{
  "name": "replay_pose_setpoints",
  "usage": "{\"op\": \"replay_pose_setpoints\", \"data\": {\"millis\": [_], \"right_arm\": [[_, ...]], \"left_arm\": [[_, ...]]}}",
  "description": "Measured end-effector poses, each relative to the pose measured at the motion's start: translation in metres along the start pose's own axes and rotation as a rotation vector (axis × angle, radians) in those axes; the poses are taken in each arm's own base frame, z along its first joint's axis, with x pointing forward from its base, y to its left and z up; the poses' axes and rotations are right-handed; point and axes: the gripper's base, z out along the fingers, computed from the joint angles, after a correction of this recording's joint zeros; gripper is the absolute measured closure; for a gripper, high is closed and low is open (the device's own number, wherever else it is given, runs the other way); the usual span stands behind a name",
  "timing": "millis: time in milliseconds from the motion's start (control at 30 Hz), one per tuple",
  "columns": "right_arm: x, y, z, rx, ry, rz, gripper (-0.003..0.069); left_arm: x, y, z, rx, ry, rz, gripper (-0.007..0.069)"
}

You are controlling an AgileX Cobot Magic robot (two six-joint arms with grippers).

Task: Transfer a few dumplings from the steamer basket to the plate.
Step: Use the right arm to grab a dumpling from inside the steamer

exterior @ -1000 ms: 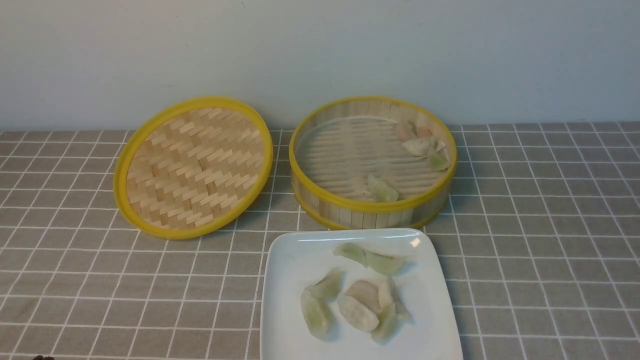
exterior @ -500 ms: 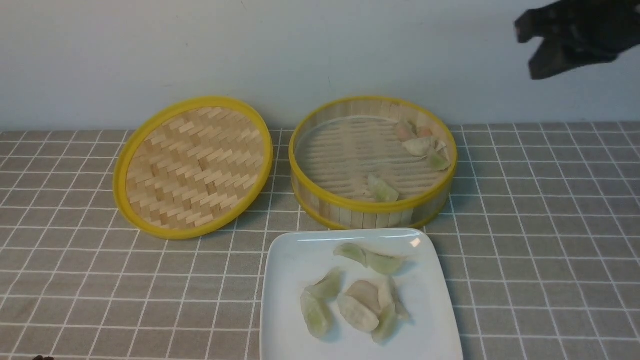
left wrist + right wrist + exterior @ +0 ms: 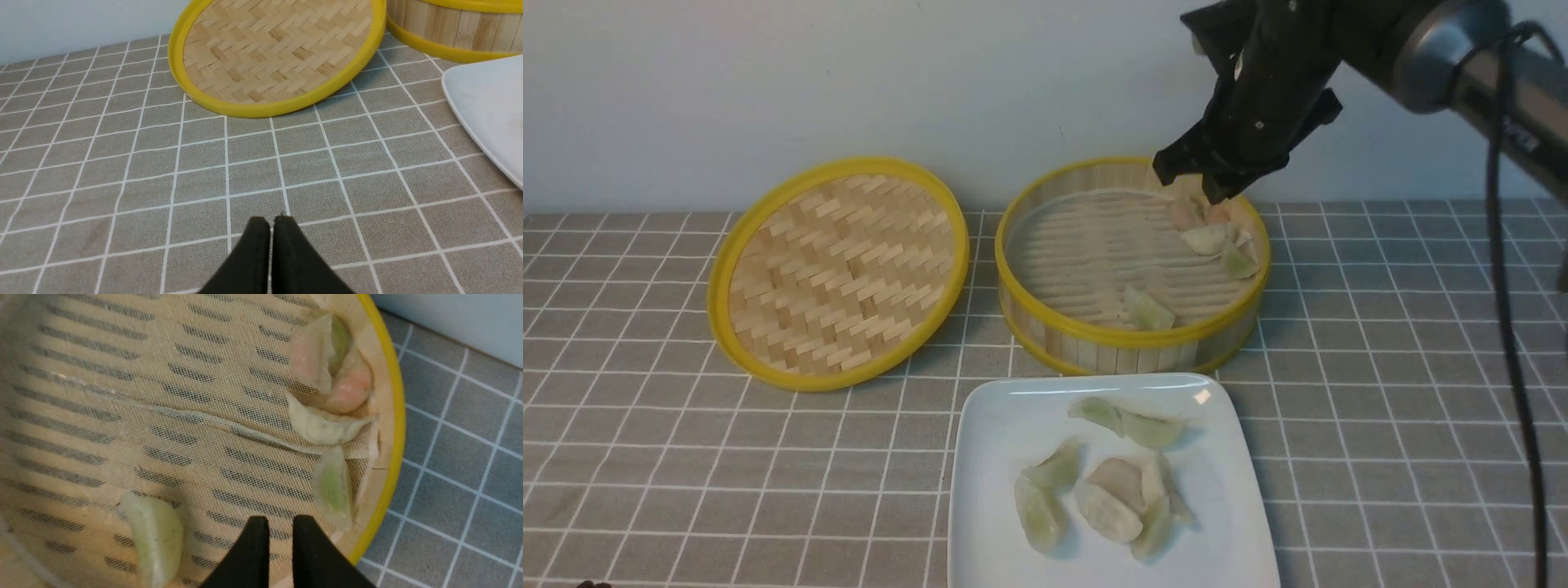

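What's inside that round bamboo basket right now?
A mesh liner covers the basket floor. A bunch of dumplings crowds the right wall; one green dumpling lies alone near the front. The right tool hides part of the back wall in the front view.

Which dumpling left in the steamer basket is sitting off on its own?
The pale green dumpling by the near wall of the steamer basket. The other dumplings bunch together against its far right side.

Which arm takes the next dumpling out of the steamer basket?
Right. The right hand hangs over the far side of the steamer basket, above the clustered dumplings. The left hand is shut, low over the tablecloth, short of the lid.
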Motion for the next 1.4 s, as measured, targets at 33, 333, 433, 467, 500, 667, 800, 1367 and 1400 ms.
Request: {"op": "replay_pose_setpoints", "data": {"millis": [33,333,433,467,500,667,800,1367,1400], "right_arm": [[0.001,0.001,0.015,0.009,0.02,-0.009,0.0512],[0.011,0.003,0.073,0.056,0.112,-0.046,0.0285],[0.015,0.003,0.084,0.071,0.132,-0.057,0.0249],[0.015,0.002,0.086,0.08,0.135,-0.063,0.0242],[0.015,0.002,0.087,0.088,0.133,-0.068,0.0237],[0.015,0.003,0.089,0.104,0.133,-0.081,0.0231],[0.015,0.004,0.089,0.11,0.132,-0.089,0.0231],[0.008,0.002,0.087,0.198,0.067,-0.135,0.0228],[0.008,0.002,0.087,0.198,0.067,-0.134,0.0228]], "left_arm": [[0.0,0.0,0.0,0.0,0.0,0.0,0.0629],[0.0,0.0,0.0,0.0,0.0,0.0,0.0629],[0.0,0.0,0.0,0.0,0.0,0.0,0.0629],[0.0,0.0,0.0,0.0,0.0,0.0,0.0629],[0.0,0.0,0.0,0.0,0.0,0.0,0.0629],[0.0,0.0,0.0,0.0,0.0,0.0,0.0629],[0.0,0.0,0.0,0.0,0.0,0.0,0.0629],[0.0,0.0,0.0,0.0,0.0,0.0,0.0629],[0.0,0.0,0.0,0.0,0.0,0.0,0.0629]]}}
